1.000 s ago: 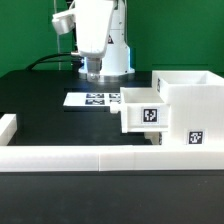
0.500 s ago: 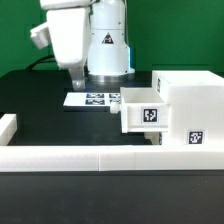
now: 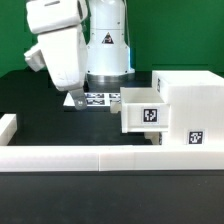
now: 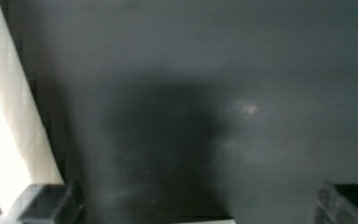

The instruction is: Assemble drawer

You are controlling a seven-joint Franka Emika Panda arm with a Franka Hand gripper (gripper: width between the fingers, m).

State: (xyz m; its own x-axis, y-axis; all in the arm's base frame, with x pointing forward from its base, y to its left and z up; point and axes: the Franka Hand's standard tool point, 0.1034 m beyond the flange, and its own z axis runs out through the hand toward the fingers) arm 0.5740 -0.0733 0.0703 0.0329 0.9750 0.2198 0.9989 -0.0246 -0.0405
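The drawer's large white casing stands at the exterior view's right, with a tag on its front. One white tray box, also tagged, sticks out of the casing's side toward the exterior view's left. I cannot make out a second tray box. My gripper hangs low over the black table at the left end of the marker board, well to the exterior view's left of the tray box. In the wrist view the gripper is open and empty. Its fingertips stand wide apart over bare dark table.
The marker board lies flat behind the tray box. Low white blocks form a border wall along the front and the left. A pale strip runs along one edge of the wrist view.
The arm has swung toward the exterior view's left and come nearer and lower. The gripper went from over the marker board's middle to its left end. The drawer parts have not moved.
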